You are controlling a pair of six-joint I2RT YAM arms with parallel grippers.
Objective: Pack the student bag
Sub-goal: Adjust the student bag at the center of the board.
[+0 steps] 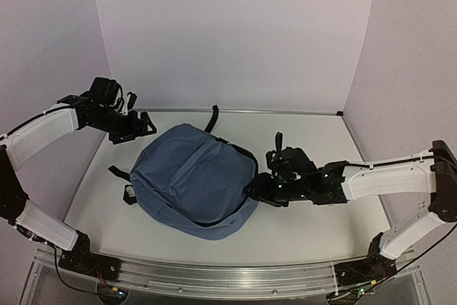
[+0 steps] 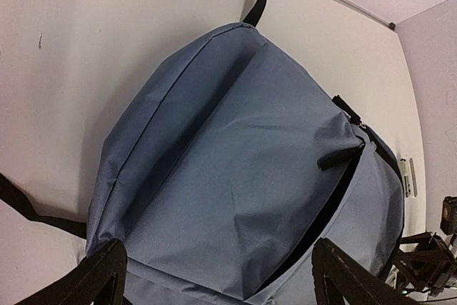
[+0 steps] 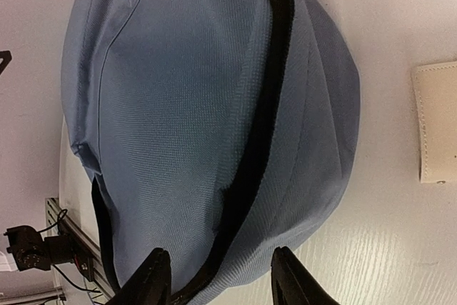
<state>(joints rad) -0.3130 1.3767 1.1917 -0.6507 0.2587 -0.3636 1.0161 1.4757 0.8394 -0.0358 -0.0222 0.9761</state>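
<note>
The student bag (image 1: 193,176) lies flat in the middle of the table, slate-blue, its zip mouth (image 2: 335,205) gaping dark along the right side. My left gripper (image 1: 143,125) hangs above the table at the bag's far-left corner. In the left wrist view the left gripper (image 2: 214,255) is open wide and looks down on the student bag (image 2: 235,162) with nothing between its fingers. My right gripper (image 1: 260,189) is at the bag's right edge. In the right wrist view the right gripper (image 3: 219,269) straddles the blue rim and black zip band (image 3: 257,141), fingers half apart, fabric between them.
Black straps trail from the bag at the back (image 1: 213,118) and at the left (image 1: 120,173). A beige rectangular patch (image 3: 435,123) lies on the white table (image 1: 321,226) to the bag's right. Walls close in the back and sides; a metal rail (image 1: 214,276) runs along the near edge.
</note>
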